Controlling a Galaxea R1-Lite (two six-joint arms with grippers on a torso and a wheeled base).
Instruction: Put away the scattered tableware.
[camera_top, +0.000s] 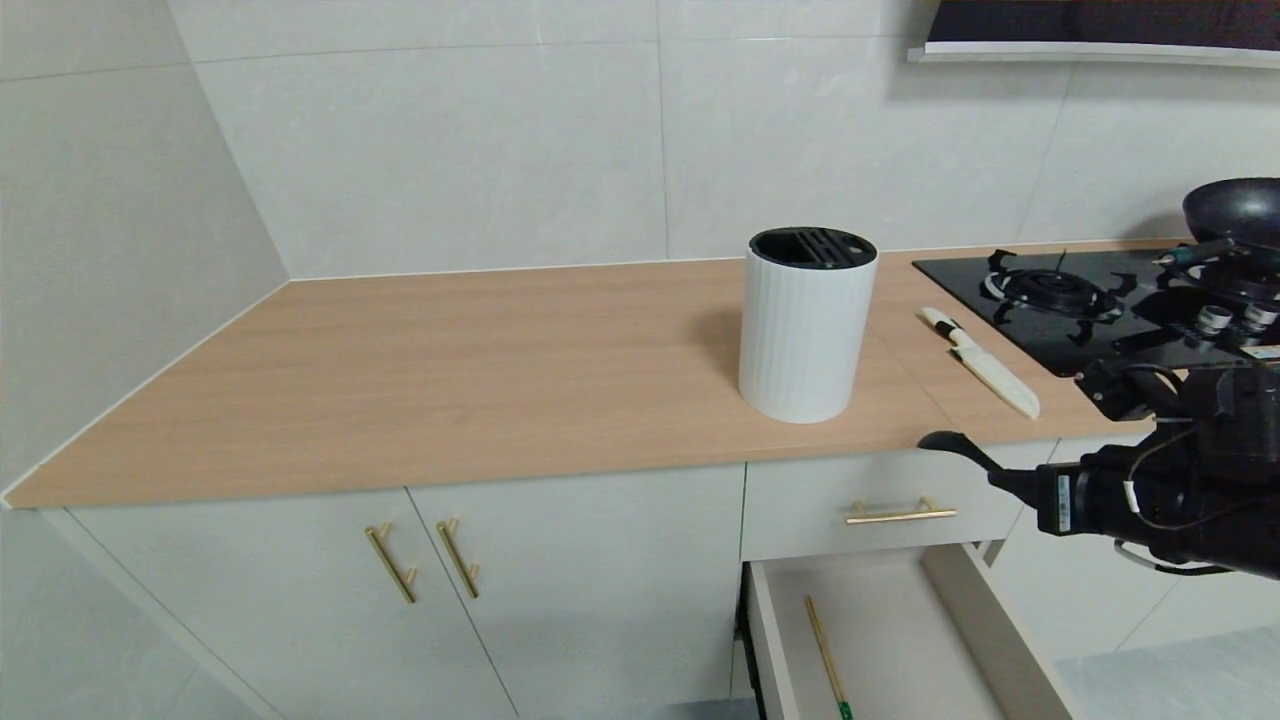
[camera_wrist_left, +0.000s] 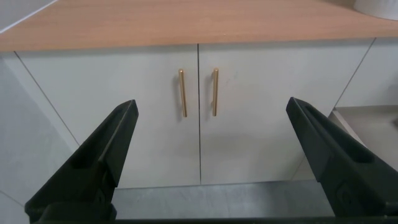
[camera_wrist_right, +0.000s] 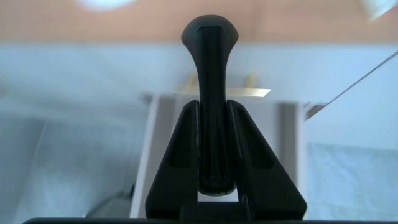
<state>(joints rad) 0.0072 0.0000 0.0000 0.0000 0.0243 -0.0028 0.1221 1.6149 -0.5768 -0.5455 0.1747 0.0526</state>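
Above open drawer (camera_top: 768, 625) | right tool (camera_top: 945, 440) pressed together | left tool (camera_wrist_left: 211, 106) spread | chopstick (camera_top: 825, 650) cut off

No print is coming through clearly enough for me to read. A small white label (camera_top: 1060, 490) is showing on my right arm (camera_top: 1150, 495), its marks too small to make out. A pale sticker (camera_top: 1264, 352) is sitting at the front edge of the hob (camera_top: 1040, 330), and it too is beyond reading.
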